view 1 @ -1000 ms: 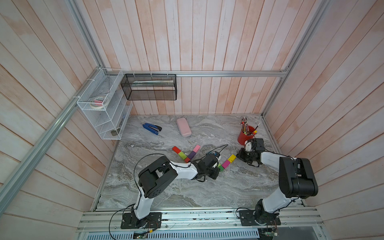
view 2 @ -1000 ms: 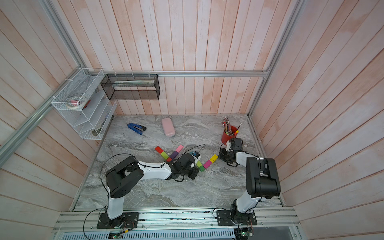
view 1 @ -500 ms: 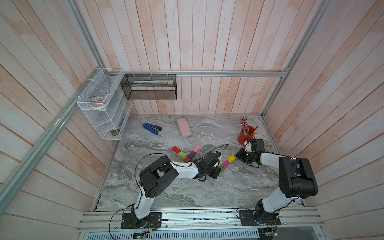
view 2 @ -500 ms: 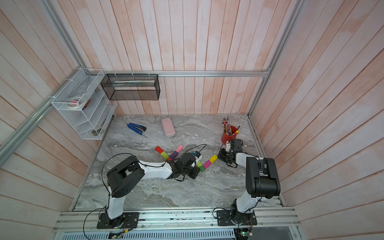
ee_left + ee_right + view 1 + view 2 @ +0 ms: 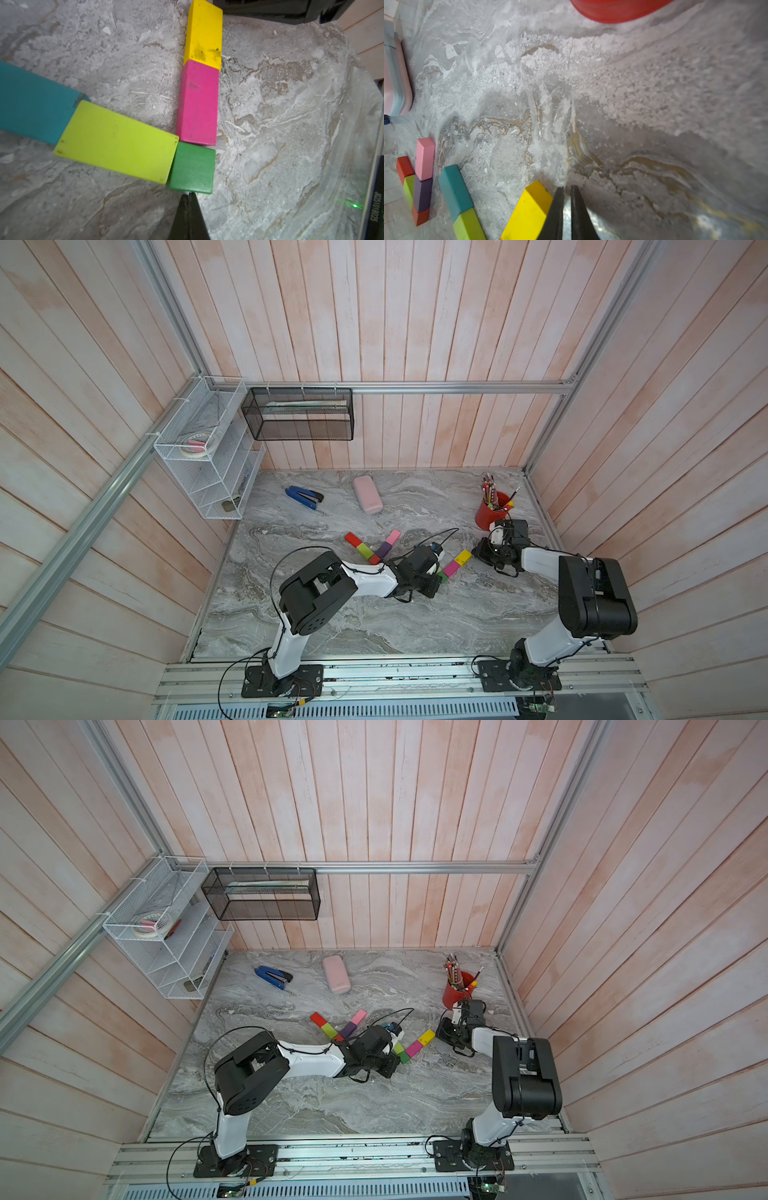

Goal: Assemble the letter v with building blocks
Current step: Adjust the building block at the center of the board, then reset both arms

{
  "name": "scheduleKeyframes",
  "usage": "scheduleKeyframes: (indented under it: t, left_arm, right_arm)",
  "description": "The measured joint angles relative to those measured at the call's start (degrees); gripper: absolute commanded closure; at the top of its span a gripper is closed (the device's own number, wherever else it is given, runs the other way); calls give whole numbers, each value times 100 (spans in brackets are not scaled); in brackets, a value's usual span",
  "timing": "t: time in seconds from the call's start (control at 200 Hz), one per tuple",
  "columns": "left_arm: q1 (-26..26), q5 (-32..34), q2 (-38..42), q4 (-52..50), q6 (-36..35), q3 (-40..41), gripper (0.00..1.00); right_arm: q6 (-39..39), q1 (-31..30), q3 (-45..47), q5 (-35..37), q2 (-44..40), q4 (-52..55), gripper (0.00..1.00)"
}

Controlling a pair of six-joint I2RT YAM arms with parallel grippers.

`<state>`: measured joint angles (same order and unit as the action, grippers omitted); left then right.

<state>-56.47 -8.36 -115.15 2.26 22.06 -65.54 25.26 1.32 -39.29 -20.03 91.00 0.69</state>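
Where the two arms of the V meet, the green cube (image 5: pixel 192 166) forms the corner, and the left gripper (image 5: pixel 188 197) is pinched fully closed and empty, its tip right at the cube's outer edge; whether they touch cannot be told. From the cube, the lime brick (image 5: pixel 116 141) and then the teal brick (image 5: pixel 31 101) run one way end to end, the magenta brick (image 5: pixel 198 104) and then the yellow brick (image 5: pixel 204 31) the other. Farthest from the cube, the right gripper (image 5: pixel 566 190) sits just beside the yellow brick's outer end, its jaws almost together with a thin slit between, holding nothing.
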Motion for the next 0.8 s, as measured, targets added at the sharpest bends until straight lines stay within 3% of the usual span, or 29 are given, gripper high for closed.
scheduleKeyframes:
  t: [0.13,0.23,0.305,0.4,0.515,0.545,0.655,0.8]
  left_arm:
    - [0,2,-20,2,0,-22,100]
    - [-2,59,59,157,4,144,100]
    - [-15,175,435,446,-48,715,73]
    - [-31,450,1209,595,-66,1534,48]
    - [-52,920,1858,702,-188,1740,1]
    - [-44,1174,2177,671,-291,1816,0]
    - [173,1836,3458,710,-678,1880,0]
    - [1340,2092,4594,968,-1001,1755,0]
  right_arm:
    - [22,0,186,87,-444,144,87]
    - [28,0,291,109,-831,254,73]
    - [66,0,317,160,-1167,358,61]
    - [24,0,315,302,-1652,409,38]
    - [11,-4,289,494,-1998,417,9]
    - [9,-4,289,597,-2096,413,2]
    - [-9,-4,221,927,-2455,273,2]
    - [-160,-4,-149,1453,-2424,-35,2]
